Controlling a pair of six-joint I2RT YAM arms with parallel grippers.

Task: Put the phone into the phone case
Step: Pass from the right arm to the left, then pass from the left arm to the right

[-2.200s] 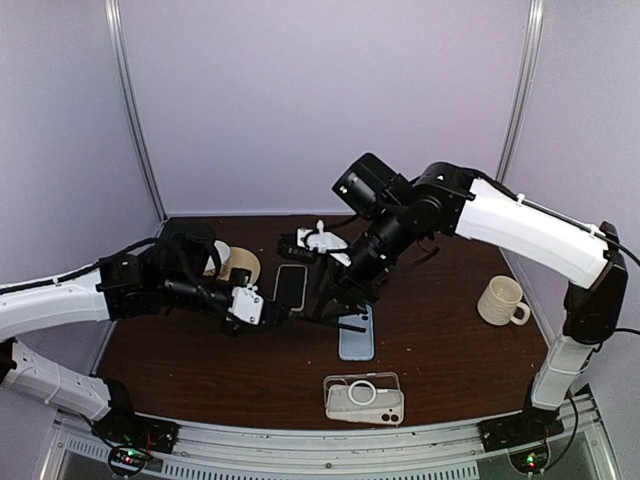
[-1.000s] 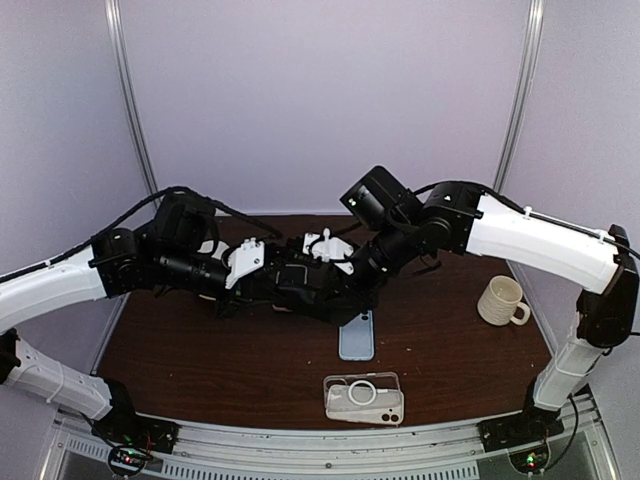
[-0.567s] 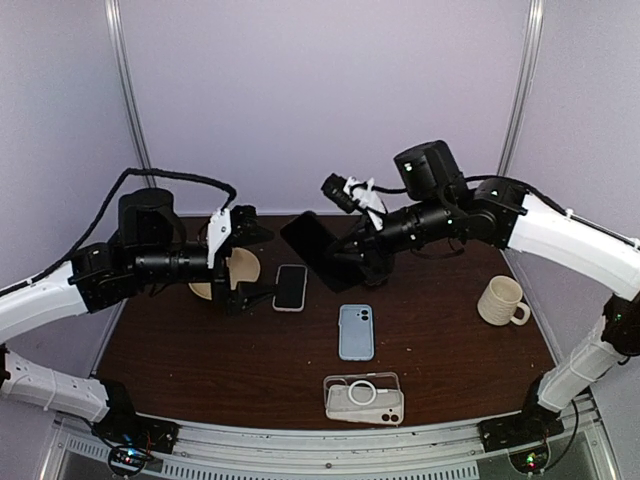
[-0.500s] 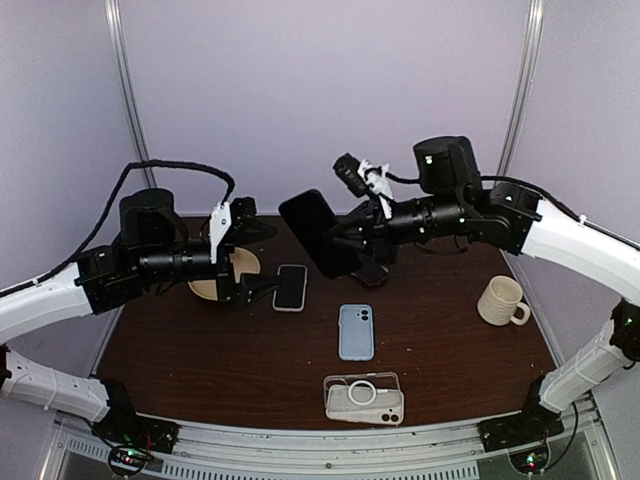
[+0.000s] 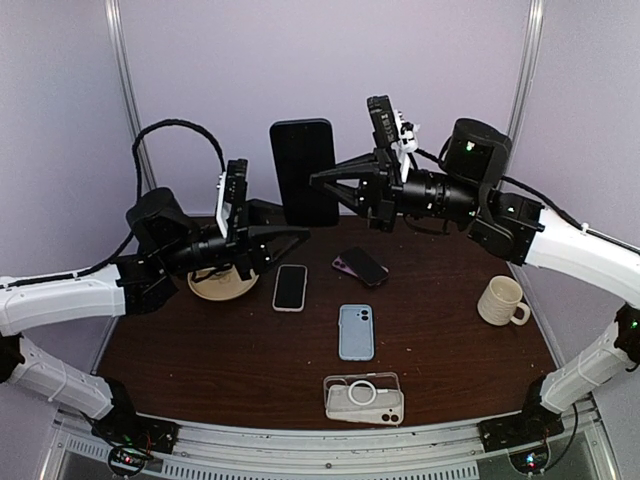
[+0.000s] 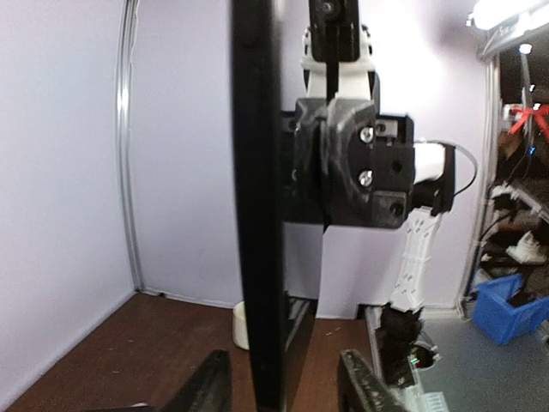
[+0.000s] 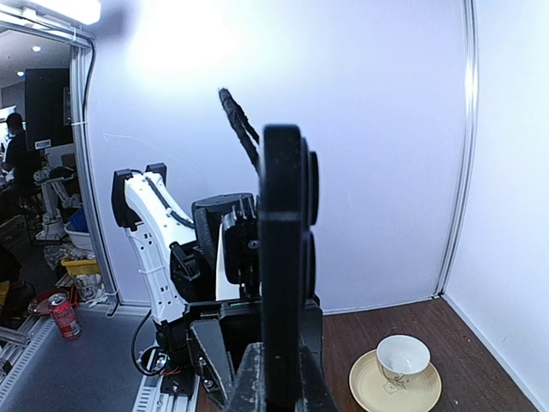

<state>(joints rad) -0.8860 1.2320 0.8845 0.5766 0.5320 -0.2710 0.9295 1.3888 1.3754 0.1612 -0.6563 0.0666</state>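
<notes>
A black phone (image 5: 303,165) stands upright in the air, high over the back of the table. My right gripper (image 5: 325,180) is shut on its right side; the right wrist view shows the phone (image 7: 281,240) edge-on, clamped between the fingers (image 7: 249,382). From the left, my left gripper (image 5: 300,235) reaches in under it. In the left wrist view the phone's (image 6: 257,215) lower end sits between the open jaws, with a gap on each side. A clear phone case (image 5: 363,397) with a white ring lies flat near the table's front edge.
On the table lie a white-edged phone (image 5: 290,287), a dark phone (image 5: 361,266) and a light blue phone (image 5: 356,331). A cream mug (image 5: 501,300) stands at the right. A saucer (image 5: 222,285) sits at the left behind my left arm.
The right gripper lifted the black phone from a tilt to upright and higher. The left gripper swung up beneath it and its jaws narrowed around the phone's lower end.
</notes>
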